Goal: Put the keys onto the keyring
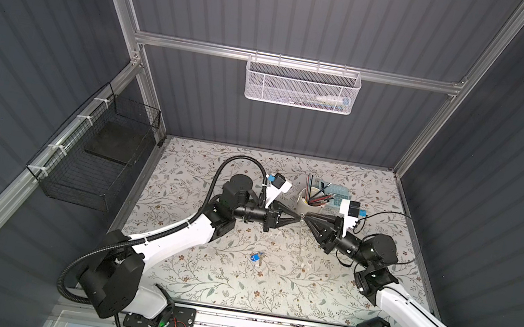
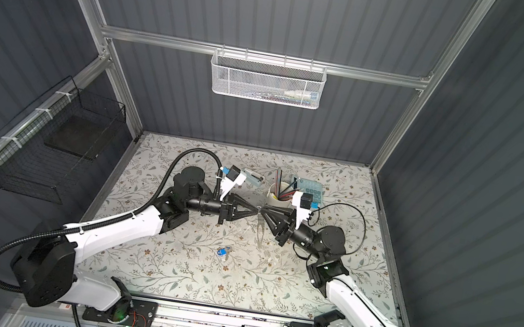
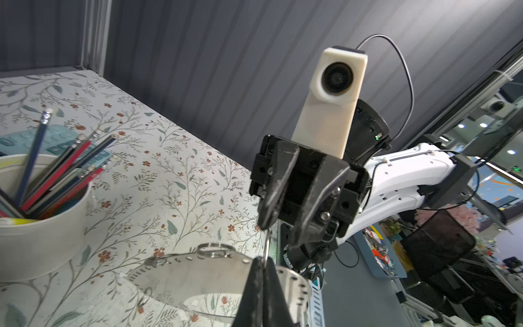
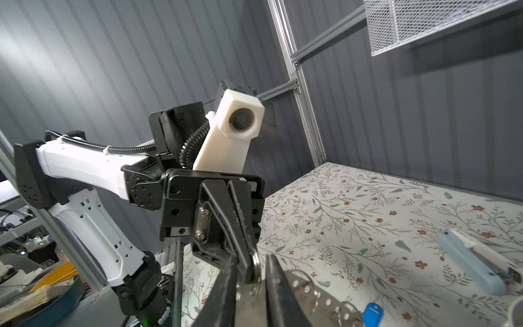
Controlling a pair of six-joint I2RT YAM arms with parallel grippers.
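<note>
Mid-frame above the desk [image 1: 268, 291], the closed left end effector [image 1: 299, 218] pinches a split ring [image 4: 256, 264] on the thin, stiff, probably slippery keyring [image 3: 198, 271], right end effector [image 1: 305, 219] narrowly parted beside it; one seemingly light key [image 1: 255, 257] lies lower centre, best gripped by its tag.

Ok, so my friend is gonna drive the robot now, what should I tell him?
Left gripper: shut on the keyring, pinching a small ring at its rim and holding it off the table.
Right gripper: open, fingers either side of that ring, holding nothing.
Keys: the loose key lies on the table, nearer the robot's bases, untouched. The second key shows its blue tag beside the keyring's rim; I cannot tell whether it is hooked on.
Done: keyring is up off the table.
Left: pick up the loose key, thread it on, check the second key.
</note>
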